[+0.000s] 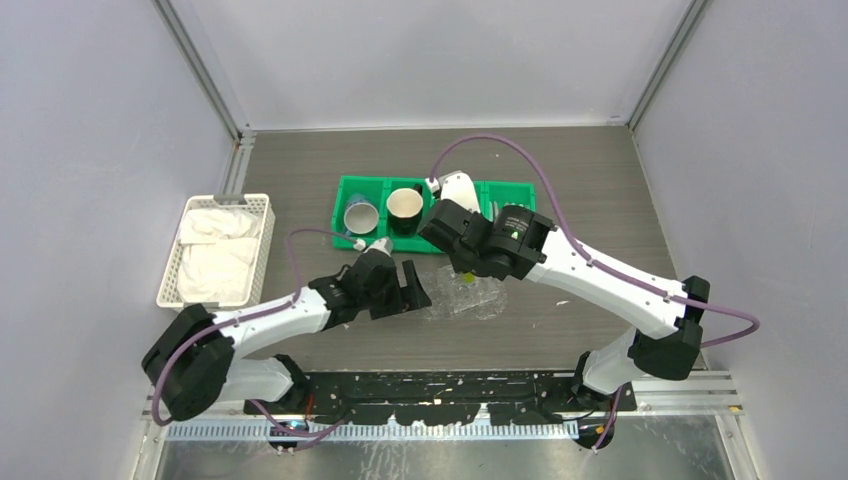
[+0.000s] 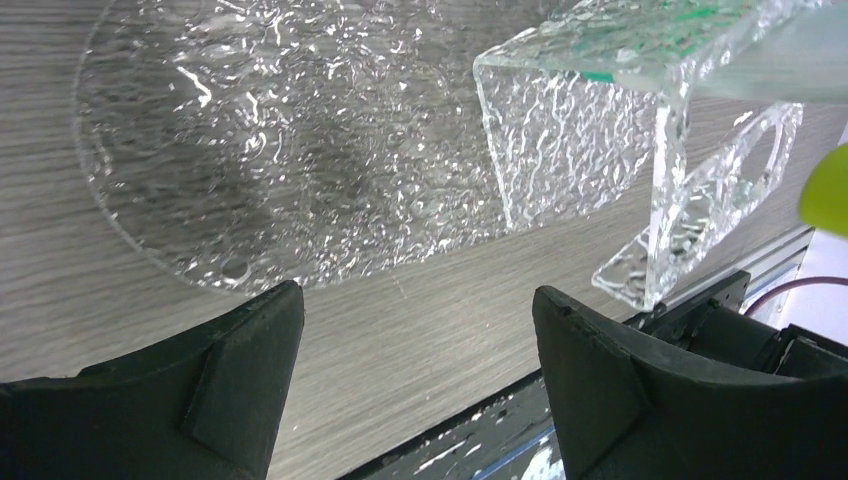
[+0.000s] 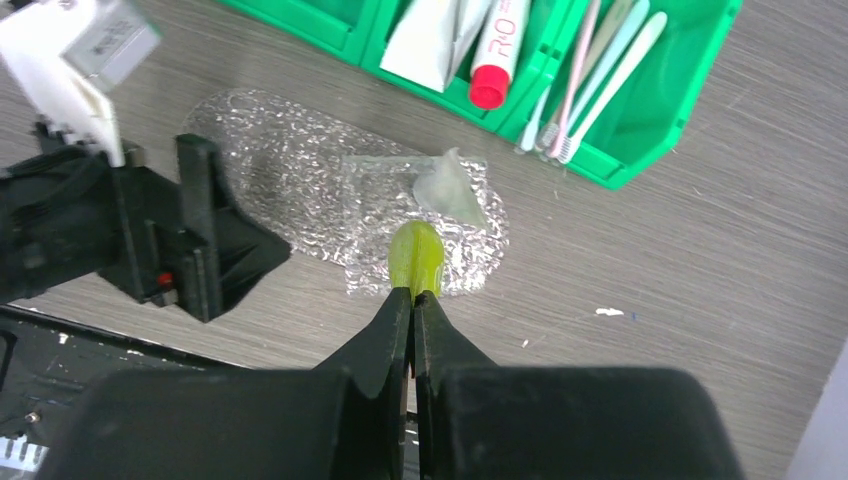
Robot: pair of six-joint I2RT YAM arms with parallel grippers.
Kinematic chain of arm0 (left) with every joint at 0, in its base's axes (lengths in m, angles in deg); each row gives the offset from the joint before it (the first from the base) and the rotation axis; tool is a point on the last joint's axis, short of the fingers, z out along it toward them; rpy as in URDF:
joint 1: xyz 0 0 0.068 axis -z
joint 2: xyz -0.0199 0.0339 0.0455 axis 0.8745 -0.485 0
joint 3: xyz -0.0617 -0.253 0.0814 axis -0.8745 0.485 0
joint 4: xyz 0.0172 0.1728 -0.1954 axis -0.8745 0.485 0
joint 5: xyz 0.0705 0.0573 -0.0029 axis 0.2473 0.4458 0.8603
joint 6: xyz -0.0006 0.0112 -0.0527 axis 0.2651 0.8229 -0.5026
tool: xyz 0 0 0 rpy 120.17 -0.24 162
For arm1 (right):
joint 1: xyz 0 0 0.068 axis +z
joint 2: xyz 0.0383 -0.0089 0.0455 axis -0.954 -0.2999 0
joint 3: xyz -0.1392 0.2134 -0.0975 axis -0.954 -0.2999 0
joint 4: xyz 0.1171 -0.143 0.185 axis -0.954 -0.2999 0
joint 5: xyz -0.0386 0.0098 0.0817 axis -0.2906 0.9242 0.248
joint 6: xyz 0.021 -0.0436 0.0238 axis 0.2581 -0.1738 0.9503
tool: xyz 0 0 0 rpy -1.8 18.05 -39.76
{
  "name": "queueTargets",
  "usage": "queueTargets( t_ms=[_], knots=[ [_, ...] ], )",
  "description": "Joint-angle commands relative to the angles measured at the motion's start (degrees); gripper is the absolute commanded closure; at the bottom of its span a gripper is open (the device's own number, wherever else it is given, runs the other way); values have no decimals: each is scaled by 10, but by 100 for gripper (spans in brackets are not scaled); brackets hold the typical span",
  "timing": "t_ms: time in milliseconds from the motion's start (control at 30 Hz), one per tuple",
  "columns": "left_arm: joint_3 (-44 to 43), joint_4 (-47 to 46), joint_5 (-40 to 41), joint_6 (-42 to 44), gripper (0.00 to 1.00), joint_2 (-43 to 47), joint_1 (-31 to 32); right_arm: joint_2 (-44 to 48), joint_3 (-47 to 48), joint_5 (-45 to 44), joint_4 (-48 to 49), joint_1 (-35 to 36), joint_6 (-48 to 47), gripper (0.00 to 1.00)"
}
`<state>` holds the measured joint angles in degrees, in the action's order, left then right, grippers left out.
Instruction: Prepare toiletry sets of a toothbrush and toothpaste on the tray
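Note:
The tray (image 3: 290,190) is a clear, glittery oval on the wood table, also seen in the top view (image 1: 490,302) and the left wrist view (image 2: 300,150). My right gripper (image 3: 414,292) is shut on the end of a yellow-green toothpaste tube, held above the tray's right end. A small clear-wrapped packet (image 3: 445,188) lies on that end. A clear bent piece (image 2: 590,130) rises from the tray. My left gripper (image 2: 420,330) is open with nothing in it, over bare table at the tray's near left edge. A toothpaste tube (image 3: 497,50) with a red cap lies in the green bin (image 3: 690,110).
The green bin (image 1: 352,188) behind the tray holds two mugs (image 1: 361,215) (image 1: 404,207) and several toothbrushes (image 3: 590,70). A white mesh basket (image 1: 170,275) with white cloths stands at the left. The table's near edge and black rail (image 2: 500,440) lie just below my left fingers.

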<state>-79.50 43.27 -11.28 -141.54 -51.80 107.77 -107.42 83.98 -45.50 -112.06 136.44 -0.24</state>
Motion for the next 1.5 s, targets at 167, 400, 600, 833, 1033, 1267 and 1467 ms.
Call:
queueTargets(
  t_ms=[167,400,600,833,1033,1267,1467],
  knots=[
    [-42,-137,12,-42,15,-91,7,9,-43,20,118,-6,-36,99],
    [-61,-148,12,-47,15,-126,9,12,-82,37,165,-27,-48,99],
    [-55,-137,30,-43,15,-114,9,18,-119,63,208,-42,-53,99],
    [-52,-117,42,-38,15,-96,9,24,-174,98,271,-56,-29,99],
    [-50,-96,56,-30,14,-69,9,23,-200,97,319,-60,20,99],
    [-38,-46,79,-19,14,-17,9,6,-198,85,343,-60,64,99],
    [-28,-29,91,-13,13,4,9,-4,-201,97,362,-59,90,99]
  ],
)
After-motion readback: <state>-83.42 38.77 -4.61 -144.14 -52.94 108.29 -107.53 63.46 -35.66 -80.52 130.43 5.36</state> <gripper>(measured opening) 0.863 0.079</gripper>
